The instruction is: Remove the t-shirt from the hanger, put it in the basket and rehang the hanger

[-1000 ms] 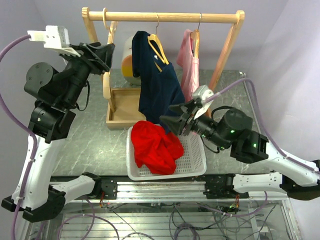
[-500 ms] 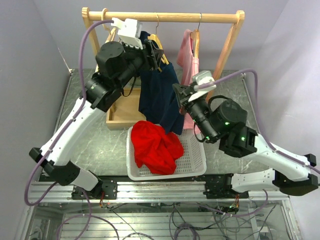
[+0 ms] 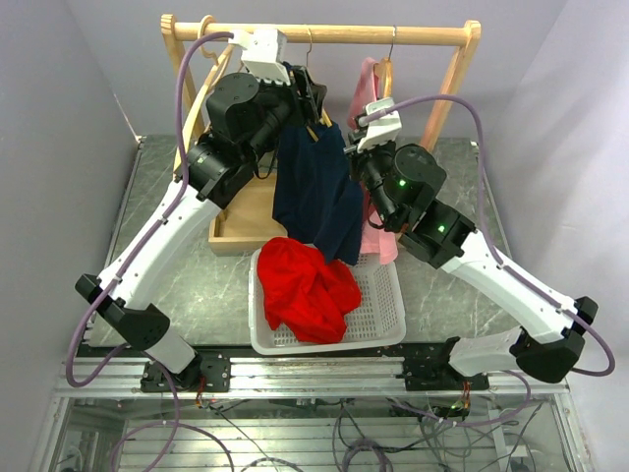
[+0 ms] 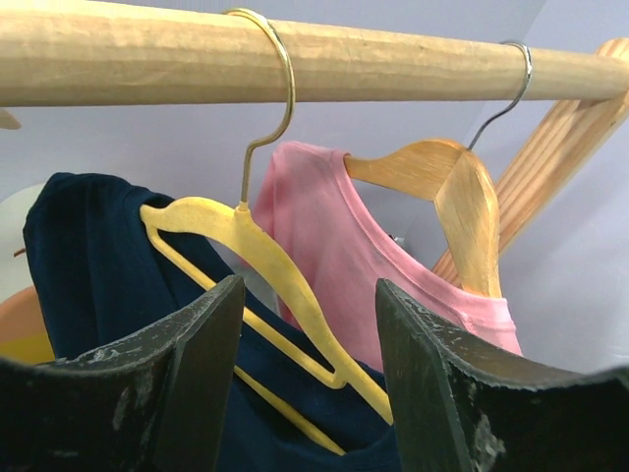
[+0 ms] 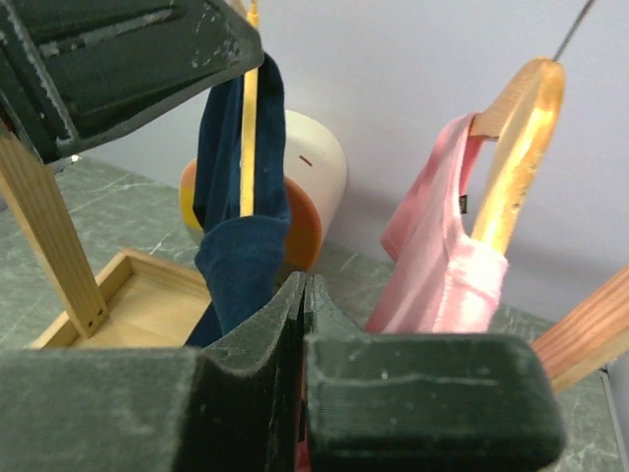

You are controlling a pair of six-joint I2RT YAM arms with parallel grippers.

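Left wrist, left fingers (image 4: 197, 374) spread under yellow hanger (image 4: 265, 265), right fingers (image 5: 393, 393) closed beside navy t-shirt (image 5: 241, 261)

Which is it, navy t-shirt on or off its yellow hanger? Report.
Half off: the navy t-shirt drapes one end of the yellow hanger; the other arm lies bare.

The t-shirt (image 3: 314, 187) on its hanger (image 4: 265, 264) hangs from the rail (image 3: 344, 33), at nine o'clock of the second shirt (image 3: 367, 103); the basket (image 3: 383, 295) lies at six o'clock, the tray (image 3: 246, 211) at its eleven.
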